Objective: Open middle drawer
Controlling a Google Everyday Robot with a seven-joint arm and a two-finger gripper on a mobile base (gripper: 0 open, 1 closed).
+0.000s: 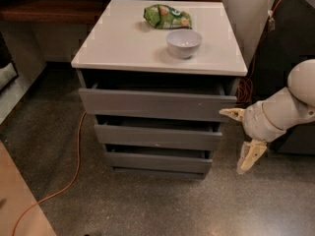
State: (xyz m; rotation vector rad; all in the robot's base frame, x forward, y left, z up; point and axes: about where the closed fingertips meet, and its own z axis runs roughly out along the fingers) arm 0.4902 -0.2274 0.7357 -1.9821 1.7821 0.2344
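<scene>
Lab-like room: speckled floor (147,200), orange cable (77,154), gripper (235,141) beside cabinet (128,38).
</scene>
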